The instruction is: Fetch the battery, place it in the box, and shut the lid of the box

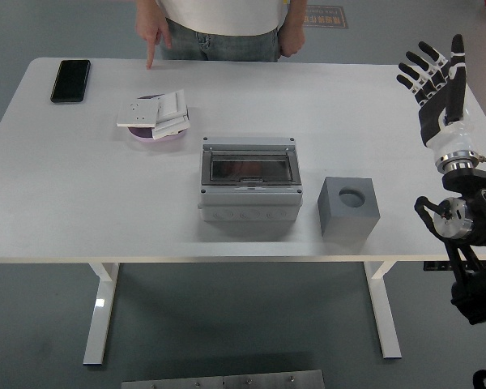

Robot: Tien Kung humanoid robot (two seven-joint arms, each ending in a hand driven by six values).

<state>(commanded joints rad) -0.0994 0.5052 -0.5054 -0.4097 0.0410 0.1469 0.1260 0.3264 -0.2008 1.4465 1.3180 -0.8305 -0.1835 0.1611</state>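
I have my right hand (434,77) raised at the table's (65,203) right edge, fingers spread and pointing up, holding nothing. The forearm rises from the lower right, outside the far right edge of the tabletop.

The box (249,189) sits near the middle of the table, slightly toward the near edge, its clear lid lying down flat. Something dark shows through the lid, but I cannot tell what it is. Just right of it, apart from it, stands a grey cube (349,207) with a round hole in its top, close to the near edge. I see nothing I can safely call the battery; it may be inside that hole, which is too dark to read.

Between my hand and the cube the tabletop is bare, and the whole right end is open.

Left and back sits a pink dish (157,134) with white plates (152,111) stacked on it. A phone (70,80) lies at the far left corner. A person stands at the far edge, one finger (149,58) touching the table there.
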